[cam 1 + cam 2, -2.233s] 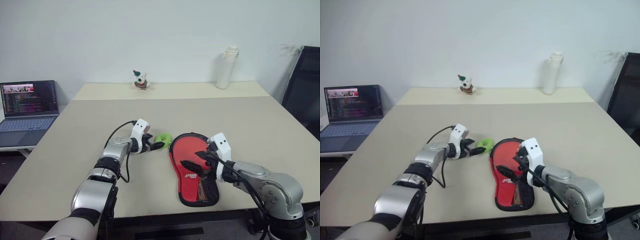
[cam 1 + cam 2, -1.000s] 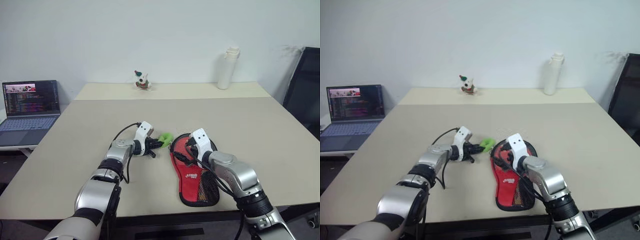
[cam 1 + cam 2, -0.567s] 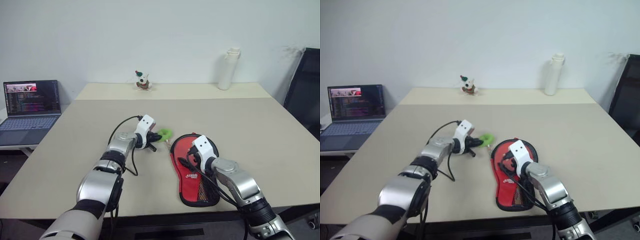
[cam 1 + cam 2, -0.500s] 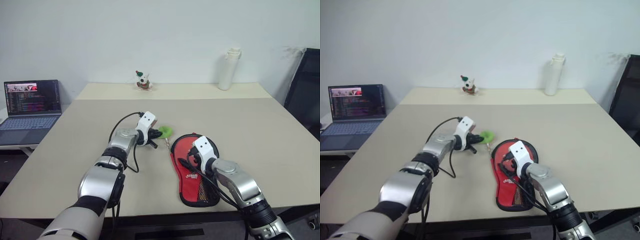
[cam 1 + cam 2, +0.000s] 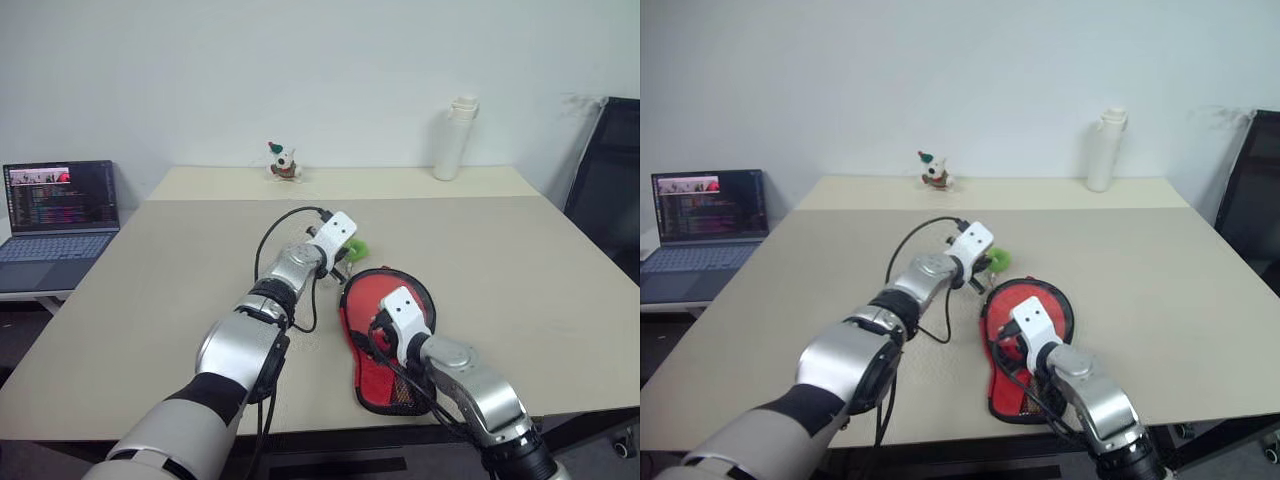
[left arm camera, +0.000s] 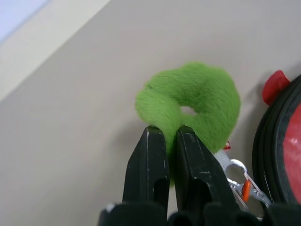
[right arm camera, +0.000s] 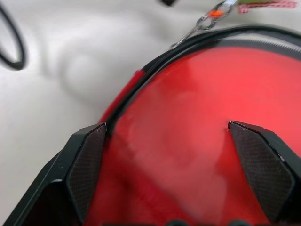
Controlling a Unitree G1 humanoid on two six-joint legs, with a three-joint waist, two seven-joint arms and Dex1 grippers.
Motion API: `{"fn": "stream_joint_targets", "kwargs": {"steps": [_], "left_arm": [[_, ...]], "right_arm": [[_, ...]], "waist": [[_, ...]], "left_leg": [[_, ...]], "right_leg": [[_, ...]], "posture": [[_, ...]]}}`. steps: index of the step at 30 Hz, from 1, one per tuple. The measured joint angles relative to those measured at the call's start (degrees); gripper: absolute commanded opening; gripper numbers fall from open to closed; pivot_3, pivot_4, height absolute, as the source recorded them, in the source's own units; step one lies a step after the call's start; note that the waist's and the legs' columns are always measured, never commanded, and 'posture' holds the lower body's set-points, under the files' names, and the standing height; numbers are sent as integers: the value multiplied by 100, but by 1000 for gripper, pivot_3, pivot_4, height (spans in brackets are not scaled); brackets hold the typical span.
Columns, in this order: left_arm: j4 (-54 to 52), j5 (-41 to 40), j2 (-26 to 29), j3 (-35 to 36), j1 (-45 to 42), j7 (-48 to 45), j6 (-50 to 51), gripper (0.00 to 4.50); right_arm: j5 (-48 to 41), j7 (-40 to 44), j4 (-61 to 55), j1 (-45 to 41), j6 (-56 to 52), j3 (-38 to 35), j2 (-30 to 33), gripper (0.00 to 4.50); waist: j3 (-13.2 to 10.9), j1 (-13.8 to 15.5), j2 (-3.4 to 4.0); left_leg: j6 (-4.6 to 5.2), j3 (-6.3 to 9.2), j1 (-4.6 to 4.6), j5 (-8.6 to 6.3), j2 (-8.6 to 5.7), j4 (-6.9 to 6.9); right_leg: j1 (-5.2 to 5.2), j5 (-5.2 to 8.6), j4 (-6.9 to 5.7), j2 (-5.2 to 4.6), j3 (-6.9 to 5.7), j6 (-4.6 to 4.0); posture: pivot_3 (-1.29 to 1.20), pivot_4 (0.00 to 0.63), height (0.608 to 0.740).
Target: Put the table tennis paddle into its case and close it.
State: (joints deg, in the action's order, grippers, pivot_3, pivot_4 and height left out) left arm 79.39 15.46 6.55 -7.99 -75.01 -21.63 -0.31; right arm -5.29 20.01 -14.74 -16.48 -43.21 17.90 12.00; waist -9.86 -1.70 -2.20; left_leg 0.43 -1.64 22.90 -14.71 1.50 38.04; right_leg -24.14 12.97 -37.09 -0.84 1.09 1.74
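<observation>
The case [image 5: 388, 290] lies flat on the table, red side up with black edging, its handle end toward me. The table tennis paddle is hidden. A fluffy green ring [image 6: 197, 106] hangs by a small metal clip [image 6: 240, 172] from the case's zip at its far left rim. My left gripper [image 6: 164, 132] is shut on this ring, just beyond the case's round end [image 5: 345, 260]. My right gripper [image 7: 174, 141] hovers open over the case's red face, one finger [image 7: 87, 160] near the left rim, nothing between its fingers.
An open laptop [image 5: 60, 215] sits on a side table at the far left. A white bottle [image 5: 455, 137] and a small figurine [image 5: 282, 160] stand at the table's back edge. A black chair [image 5: 605, 180] is at the right.
My left gripper has shut on the green ring and swung right and away and rolled, drawing the ring around the case's round end. My right gripper has come down over the case.
</observation>
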Motion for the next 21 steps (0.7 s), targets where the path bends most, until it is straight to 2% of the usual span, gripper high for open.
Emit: {"fn": "stream_joint_targets", "kwargs": {"steps": [5, 13, 21], "left_arm": [[100, 595, -212, -419, -179, 376, -281, 15], [199, 2297, -582, -2047, -460, 1191, -1307, 15], [252, 2925, -683, -2544, -642, 1744, -1541, 15]], "right_arm": [[14, -102, -484, 437, -103, 165, -43, 4500], [20, -292, -1112, 1051, -209, 451, -85, 4500], [6, -420, -1370, 1332, -446, 715, -128, 4500]], "waist": [[19, 11, -18], [38, 49, -29], [38, 96, -29]], "left_leg": [[0, 3, -4, 0, 0, 1], [-1, -2, -1, 0, -8, 1], [-1, -2, 1, 0, -10, 2]], "right_leg": [[9, 1, 2, 0, -8, 0], [12, 3, 11, -15, -7, 0], [10, 4, 13, -20, -7, 0]], "posture": [[0, 150, 740], [0, 150, 740], [0, 150, 740]]}}
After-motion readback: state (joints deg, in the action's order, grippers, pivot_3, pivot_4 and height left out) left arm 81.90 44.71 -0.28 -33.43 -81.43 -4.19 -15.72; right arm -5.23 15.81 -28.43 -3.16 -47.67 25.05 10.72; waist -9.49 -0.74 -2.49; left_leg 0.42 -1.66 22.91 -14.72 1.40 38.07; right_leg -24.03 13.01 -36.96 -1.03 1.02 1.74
